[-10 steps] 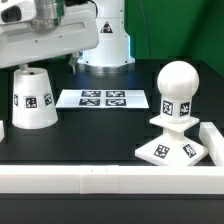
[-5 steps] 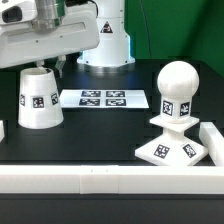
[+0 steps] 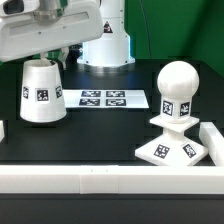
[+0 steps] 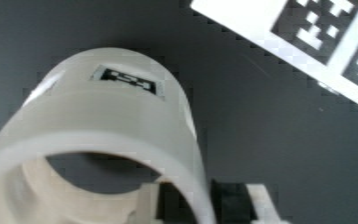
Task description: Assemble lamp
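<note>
- We see the shade (image 3: pixel 41 93) directly under the gripper (image 3: pixel 48 58), tilted, left of the marker board (image 3: pixel 112 98) in the exterior view.
- We cannot tell whether the gripper is clenched.

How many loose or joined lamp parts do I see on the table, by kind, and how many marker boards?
Shade: 1
Bulb: 1
Base: 1
Marker board: 1
Total: 4
</note>
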Robot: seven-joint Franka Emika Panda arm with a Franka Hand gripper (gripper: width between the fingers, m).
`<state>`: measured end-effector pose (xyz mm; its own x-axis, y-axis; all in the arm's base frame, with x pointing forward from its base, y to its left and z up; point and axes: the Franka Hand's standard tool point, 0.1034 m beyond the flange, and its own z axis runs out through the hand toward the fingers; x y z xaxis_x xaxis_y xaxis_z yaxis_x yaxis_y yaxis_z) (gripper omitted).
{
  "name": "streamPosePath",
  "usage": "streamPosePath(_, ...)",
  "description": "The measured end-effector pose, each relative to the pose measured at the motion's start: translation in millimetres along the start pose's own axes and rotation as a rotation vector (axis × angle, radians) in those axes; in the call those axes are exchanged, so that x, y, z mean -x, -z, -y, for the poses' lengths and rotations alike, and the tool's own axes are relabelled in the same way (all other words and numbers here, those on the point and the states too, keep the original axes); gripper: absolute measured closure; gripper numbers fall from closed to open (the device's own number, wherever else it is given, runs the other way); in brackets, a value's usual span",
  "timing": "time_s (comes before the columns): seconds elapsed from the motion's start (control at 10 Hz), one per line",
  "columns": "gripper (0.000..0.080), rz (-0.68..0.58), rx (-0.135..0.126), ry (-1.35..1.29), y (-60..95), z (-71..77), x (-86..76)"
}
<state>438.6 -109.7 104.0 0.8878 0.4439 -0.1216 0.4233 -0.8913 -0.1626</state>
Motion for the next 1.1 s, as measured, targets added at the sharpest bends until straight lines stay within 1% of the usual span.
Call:
streamPosePath(0.1, 0.0755, 0.008, -0.031, -0.032, 8.6, 14.0, -15.0)
streamPosePath(0.2, 0.0755, 0.019, -0.054, -0.069, 20.9, 30.2, -32.4)
streamPosePath(0.3, 0.0755, 0.039, -0.074, -0.117, 43.3, 47.7, -53.9)
streamPosePath(0.4, 0.0755, 0.044, -0.080, -0.141, 67.5, 57.4, -76.1)
streamPosePath(0.5, 0.0755, 0.053, -0.084, -0.179, 88.1, 64.9, -95.7)
streamPosePath(0.6, 0.0755, 0.067, -0.091, -0.204, 106.8, 70.1, -115.2)
streamPosePath(0.7, 0.0755, 0.082, -0.099, -0.214, 123.3, 70.9, -131.1)
streamPosePath(0.8, 0.0755, 0.086, -0.097, -0.209, 128.8, 67.9, -137.9)
streamPosePath(1.1, 0.0755, 0.089, -0.098, -0.210, 125.3, 67.9, -136.5)
